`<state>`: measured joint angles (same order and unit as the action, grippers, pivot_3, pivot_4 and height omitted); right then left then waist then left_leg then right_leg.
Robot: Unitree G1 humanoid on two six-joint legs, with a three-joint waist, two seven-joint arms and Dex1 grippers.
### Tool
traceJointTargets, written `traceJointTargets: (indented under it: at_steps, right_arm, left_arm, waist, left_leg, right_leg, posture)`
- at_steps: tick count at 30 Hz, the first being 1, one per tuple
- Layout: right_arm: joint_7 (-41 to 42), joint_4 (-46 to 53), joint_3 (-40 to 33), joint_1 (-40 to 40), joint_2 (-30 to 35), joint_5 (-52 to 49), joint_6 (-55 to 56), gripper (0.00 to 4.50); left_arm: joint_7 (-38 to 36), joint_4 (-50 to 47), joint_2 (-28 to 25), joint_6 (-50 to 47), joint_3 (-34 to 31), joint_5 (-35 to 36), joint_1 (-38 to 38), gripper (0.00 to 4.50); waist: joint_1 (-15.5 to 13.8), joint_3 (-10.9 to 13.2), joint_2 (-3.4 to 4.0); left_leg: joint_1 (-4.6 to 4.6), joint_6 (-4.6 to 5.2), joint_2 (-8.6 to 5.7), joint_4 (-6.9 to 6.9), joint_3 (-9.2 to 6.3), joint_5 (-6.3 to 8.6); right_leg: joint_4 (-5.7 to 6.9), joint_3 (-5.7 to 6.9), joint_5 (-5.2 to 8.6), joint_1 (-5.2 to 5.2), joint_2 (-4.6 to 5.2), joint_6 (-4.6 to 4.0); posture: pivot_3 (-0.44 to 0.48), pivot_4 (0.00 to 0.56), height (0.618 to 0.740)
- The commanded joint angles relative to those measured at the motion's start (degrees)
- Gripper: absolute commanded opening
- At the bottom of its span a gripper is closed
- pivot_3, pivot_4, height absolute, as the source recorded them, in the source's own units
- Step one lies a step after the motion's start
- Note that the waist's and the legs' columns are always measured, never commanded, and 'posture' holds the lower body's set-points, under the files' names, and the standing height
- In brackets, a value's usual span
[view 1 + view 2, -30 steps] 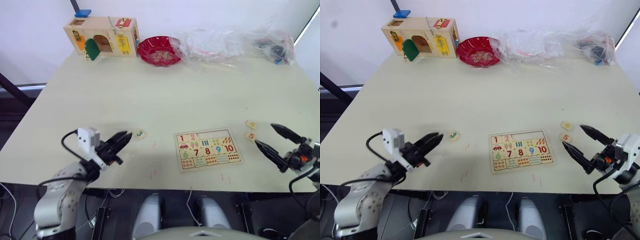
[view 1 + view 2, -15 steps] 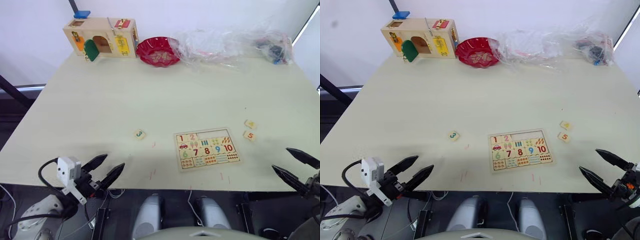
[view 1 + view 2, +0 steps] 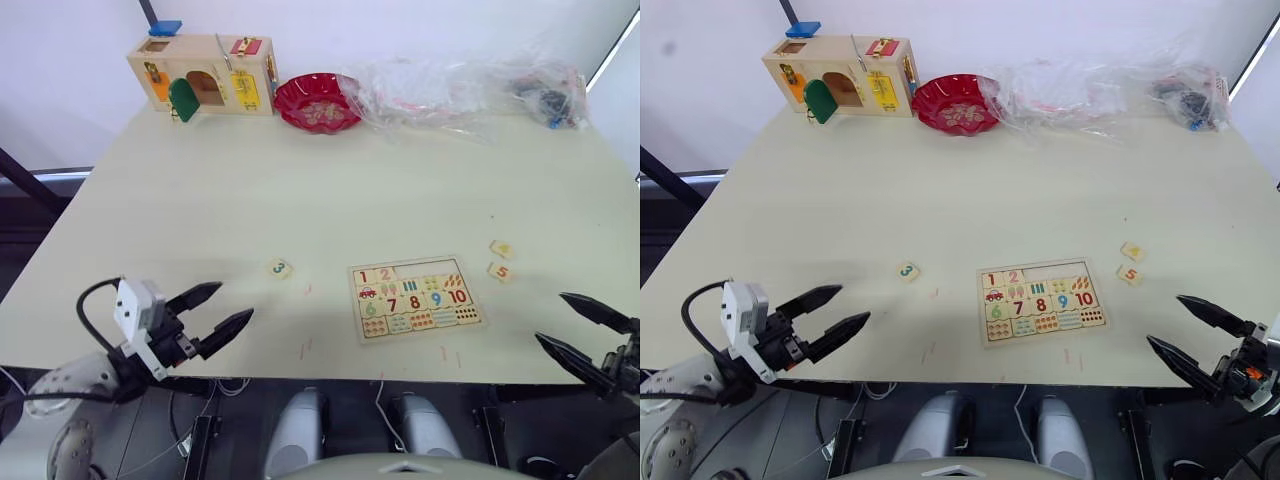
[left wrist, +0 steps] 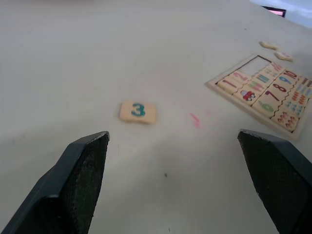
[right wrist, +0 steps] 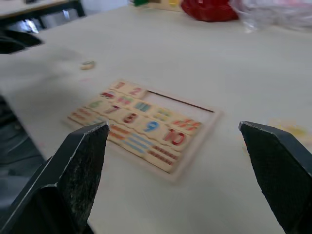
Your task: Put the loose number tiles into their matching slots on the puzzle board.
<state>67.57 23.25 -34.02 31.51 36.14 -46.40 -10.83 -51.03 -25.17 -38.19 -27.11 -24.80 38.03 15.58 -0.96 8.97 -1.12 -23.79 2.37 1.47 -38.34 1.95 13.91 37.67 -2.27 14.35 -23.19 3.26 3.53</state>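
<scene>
The flat rectangular pale-wood puzzle board [image 3: 416, 298] is lying near the front edge of the pale table [image 3: 330, 180], right of the middle, with tiles 1 and 2 seated in its top row and the three slots [image 3: 428, 269] beside them showing bare. The small square pale-wood tile printed with a teal 3 [image 3: 279, 268] is resting on the table left of the board, well apart from it, while the tile with a yellow-orange digit, likely 4, [image 3: 501, 249] and the tile with a red 5 [image 3: 499, 271] are sitting just beside each other right of the board. The left gripper [image 3: 221, 307] is hovering at the front edge with its two black fingers spread and nothing between them, the 3 lying ahead of it; the right gripper [image 3: 584, 329] is hanging off the front right corner, likewise spread and empty. The tiles are thin and flat, so a closing pinch is likely risking a skid across the smooth top. On the right, the fingers could be nudging one tile while reaching for its neighbour. A tilted tile could be jamming on a slot's rim or shifting the unfixed board.
</scene>
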Motion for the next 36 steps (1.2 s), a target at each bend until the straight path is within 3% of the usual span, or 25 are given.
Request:
traceJointTargets:
  at_steps: [1, 12, 22, 36]
  right_arm:
    - [1.5, 5.6, -1.9, 0.6, 2.4, -4.6, -2.4, 4.50]
    - [4.0, 7.7, -4.2, -0.2, 6.1, -5.8, -3.0, 4.50]
    - [7.0, 10.4, -7.3, 2.5, 3.9, -7.5, -1.4, 4.50]
    - [6.9, 10.6, -7.1, 3.3, 2.7, -5.6, -0.5, 4.50]
  left_arm:
    - [1.8, 1.3, -0.9, -1.2, 2.7, -0.6, -4.6, 4.45]
    - [13.2, 4.6, -1.1, -10.3, 14.5, -8.5, -16.0, 4.45]
    - [11.6, 11.3, -1.3, -9.3, 21.7, -14.8, -22.1, 4.45]
    - [11.4, 12.8, -3.3, -16.7, 25.2, -18.5, -27.5, 4.45]
  waist:
    - [0.1, 0.0, -0.03]
    - [0.1, 0.0, -0.11]
    - [0.1, 0.0, -0.11]
    - [0.1, 0.0, -0.08]
  left_leg:
    - [0.00, 0.00, 0.00, -0.01, 0.01, 0.00]
    - [0.01, 0.00, -0.01, 0.00, 0.02, 0.00]
    - [0.00, 0.00, 0.00, 0.01, 0.01, 0.00]
    - [0.01, 0.00, 0.00, 0.01, -0.01, 0.00]
  right_leg:
    - [0.01, -0.03, 0.00, 0.00, -0.03, 0.01]
    - [0.00, -0.05, -0.01, 0.01, -0.13, 0.02]
    - [0.00, -0.06, -0.01, 0.00, -0.14, 0.02]
    - [0.02, -0.06, -0.01, 0.01, -0.10, 0.01]
  posture:
    - [0.000, 0.150, 0.740]
    - [0.000, 0.150, 0.740]
    - [0.000, 0.150, 0.740]
    - [0.000, 0.150, 0.740]
